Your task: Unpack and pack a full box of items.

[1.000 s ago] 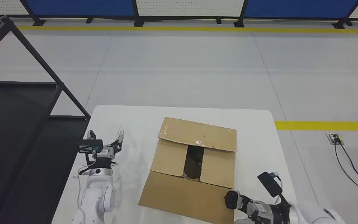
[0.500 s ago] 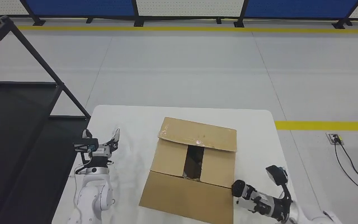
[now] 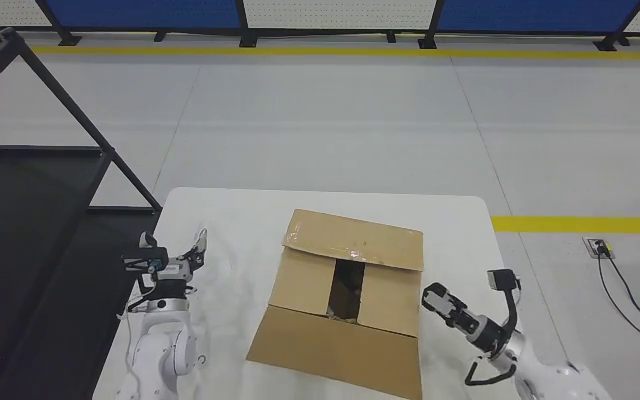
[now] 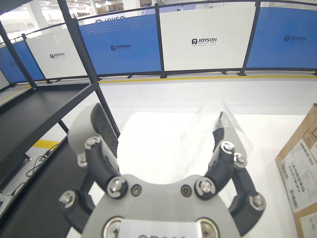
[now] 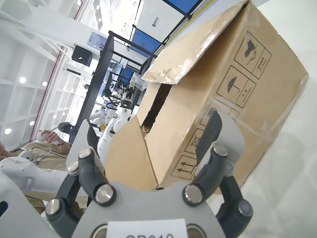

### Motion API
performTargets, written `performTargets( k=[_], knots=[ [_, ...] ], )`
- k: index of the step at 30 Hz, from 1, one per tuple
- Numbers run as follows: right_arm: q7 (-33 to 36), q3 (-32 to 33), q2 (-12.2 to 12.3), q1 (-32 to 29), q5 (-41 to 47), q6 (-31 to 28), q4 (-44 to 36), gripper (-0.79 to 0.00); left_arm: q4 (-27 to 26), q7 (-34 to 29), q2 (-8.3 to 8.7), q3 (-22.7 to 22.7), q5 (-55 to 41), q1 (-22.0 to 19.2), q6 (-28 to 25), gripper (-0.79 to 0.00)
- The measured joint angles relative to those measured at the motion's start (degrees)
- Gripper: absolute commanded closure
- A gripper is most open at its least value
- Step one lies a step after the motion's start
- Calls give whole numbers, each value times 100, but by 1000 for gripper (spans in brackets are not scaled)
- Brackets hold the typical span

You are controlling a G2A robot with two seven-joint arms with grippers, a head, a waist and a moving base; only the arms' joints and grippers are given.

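The brown box sits on the white table, top flaps partly open. The left gripper is wide open, left of the box, with a clear film, maybe tape, stuck on it. The right gripper is wide open by the box's near right corner.

Robot test hall: blue-white fence panels, yellow floor line

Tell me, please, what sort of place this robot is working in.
Most likely a fenced robot test bay in a large industrial hall: blue and white perforated barrier panels close off the space, a yellow floor line runs along them, and a black metal shelving rack stands beside the white table.
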Motion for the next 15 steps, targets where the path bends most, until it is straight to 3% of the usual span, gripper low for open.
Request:
performTargets(
  k=[15],
  knots=[
    [-336, -516, -184, 773, -162, -127, 525, -785, -18, 46, 6, -145, -125, 102, 74, -785]
  ],
)
